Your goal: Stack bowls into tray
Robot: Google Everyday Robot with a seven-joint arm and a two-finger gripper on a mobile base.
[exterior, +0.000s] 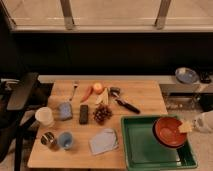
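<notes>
The glossy red-orange bowl (169, 133) is over the right part of the large green tray (145, 150), tilted slightly; I cannot tell if it touches the tray floor. My gripper (186, 127) reaches in from the right edge of the camera view and is opening around the bowl's right rim. The dull purple bowl (186, 75) sits apart on a ledge at the back right, beyond the wooden table (140, 92).
On the table are a white cup (44, 116), a blue cup (65, 140), a can (48, 139), a blue sponge (65, 110), a dark bar (84, 114), grapes (102, 114), a cloth (104, 141), fruit (98, 88) and a black-handled tool (126, 104). A chair (22, 95) stands at the left.
</notes>
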